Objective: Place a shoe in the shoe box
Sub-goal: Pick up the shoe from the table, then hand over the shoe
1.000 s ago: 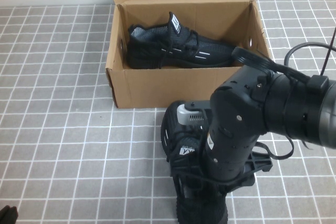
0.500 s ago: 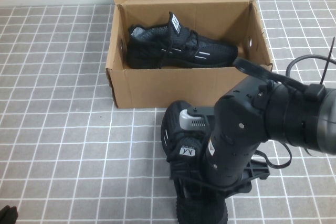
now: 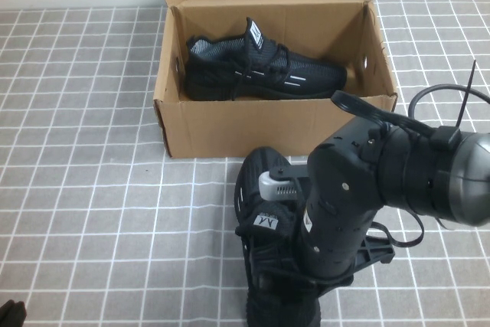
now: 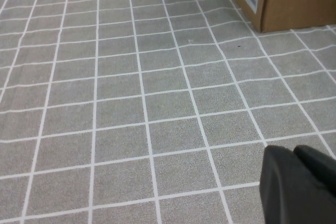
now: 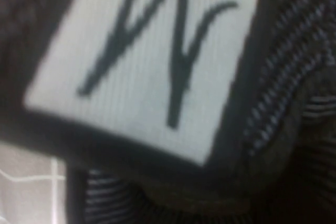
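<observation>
Right hand down on the loose shoe, just in front of the half-filled box.

Nearest, the left hand (image 4: 296, 184) hovered low over bare desk (image 3: 92, 212) at the near left, its fingers pressed together. The right hand (image 3: 287, 266) sat over the shoe (image 3: 264, 216) near centre; its grip could not be told. A poor hold might let the shoe slip or snag the box's near wall. Beyond, the shoe box (image 3: 230, 124) stood open, its pair-mate (image 3: 260, 67) lying inside.
</observation>
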You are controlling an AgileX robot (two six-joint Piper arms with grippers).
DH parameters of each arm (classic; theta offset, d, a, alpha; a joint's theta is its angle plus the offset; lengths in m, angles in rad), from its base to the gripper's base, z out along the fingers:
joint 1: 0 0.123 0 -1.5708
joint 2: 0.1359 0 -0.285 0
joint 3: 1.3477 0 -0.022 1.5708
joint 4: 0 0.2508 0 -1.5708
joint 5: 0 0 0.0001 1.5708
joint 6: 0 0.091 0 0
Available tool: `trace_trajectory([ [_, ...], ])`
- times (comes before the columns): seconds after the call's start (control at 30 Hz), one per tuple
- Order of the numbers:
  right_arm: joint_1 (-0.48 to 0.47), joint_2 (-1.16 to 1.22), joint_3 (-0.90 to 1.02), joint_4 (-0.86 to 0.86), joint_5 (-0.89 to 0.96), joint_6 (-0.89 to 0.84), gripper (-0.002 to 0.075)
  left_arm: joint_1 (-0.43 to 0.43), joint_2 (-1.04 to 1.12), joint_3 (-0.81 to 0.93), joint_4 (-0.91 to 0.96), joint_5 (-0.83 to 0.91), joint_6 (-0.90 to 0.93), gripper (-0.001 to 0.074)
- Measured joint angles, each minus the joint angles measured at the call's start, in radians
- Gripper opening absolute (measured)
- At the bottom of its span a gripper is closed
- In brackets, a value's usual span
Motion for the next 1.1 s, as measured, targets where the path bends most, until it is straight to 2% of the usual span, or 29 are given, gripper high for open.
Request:
trace_trajectory([
  [0.07, 0.0, 0.002, 0.0, -0.008, 0.009, -0.021, 0.0046, 0.0, 0.0, 0.0, 0.0, 0.0, 0.0, -0.0001],
  [0.2, 0.0, -0.005, 0.0, -0.032, 0.027, -0.029, 0.0, 0.0, 0.0, 0.0, 0.0, 0.0, 0.0, -0.0001],
  [0.53, 0.0, -0.241, 0.0, -0.134, 0.186, -0.077, -0.0006, 0.0, 0.0, 0.0, 0.0, 0.0, 0.0, -0.0001],
  [0.8, 0.0, -0.421, -0.016, -0.28, 0.27, -0.262, -0.0006, 0.0, 0.0, 0.0, 0.0, 0.0, 0.0, -0.0001],
  [1.1, 0.0, -0.433, -0.175, -0.379, 0.281, -0.462, -0.0007, 0.0, 0.0, 0.0, 0.0, 0.0, 0.0, -0.0001],
])
